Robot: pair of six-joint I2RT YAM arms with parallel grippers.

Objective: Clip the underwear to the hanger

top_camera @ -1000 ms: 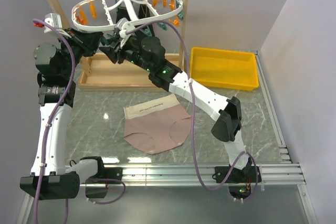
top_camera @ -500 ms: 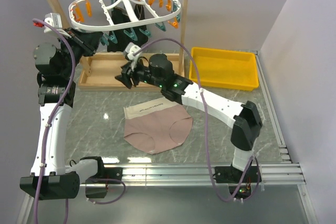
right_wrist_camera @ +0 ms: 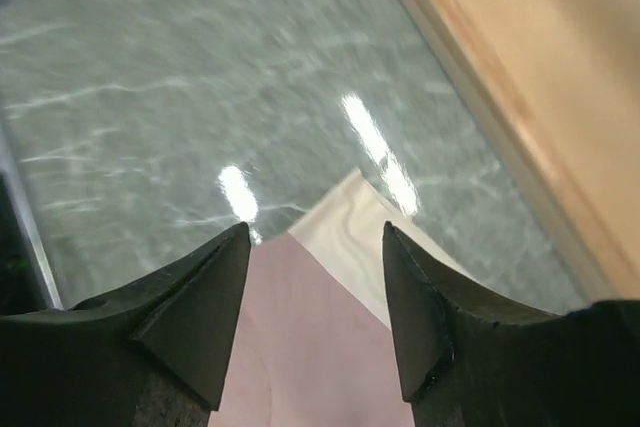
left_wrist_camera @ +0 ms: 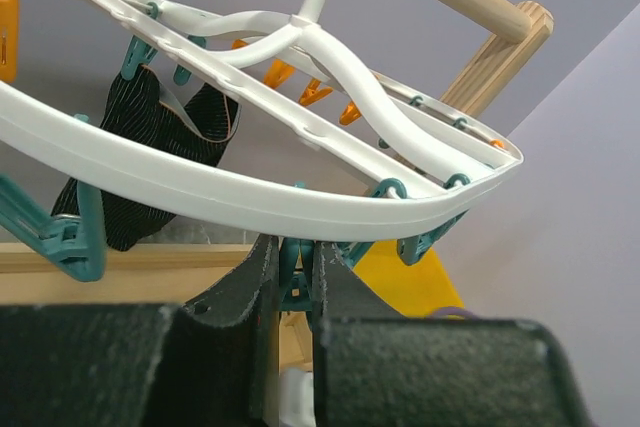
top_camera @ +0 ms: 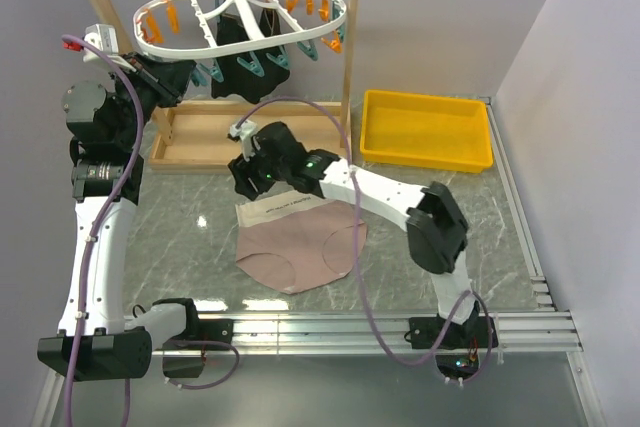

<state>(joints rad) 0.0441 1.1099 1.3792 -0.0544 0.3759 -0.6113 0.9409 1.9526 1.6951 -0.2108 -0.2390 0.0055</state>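
The pink underwear lies flat on the marble table, beige waistband toward the rack. The white oval hanger hangs from the wooden rack's top bar, with orange and teal clothespins under its rim. My left gripper is raised under the hanger's left side. In the left wrist view its jaws are shut on a teal clothespin below the hanger's rim. My right gripper is open and empty, well above the waistband's left corner. That corner lies on the table below its fingertips.
A black garment hangs clipped to the hanger and shows in the left wrist view. The wooden rack's post and base tray stand behind the underwear. A yellow bin sits at the back right.
My right gripper has come down from beside the hanger to well above the underwear's waistband corner. The hanger has swung slightly and levelled. The left arm has stayed put.
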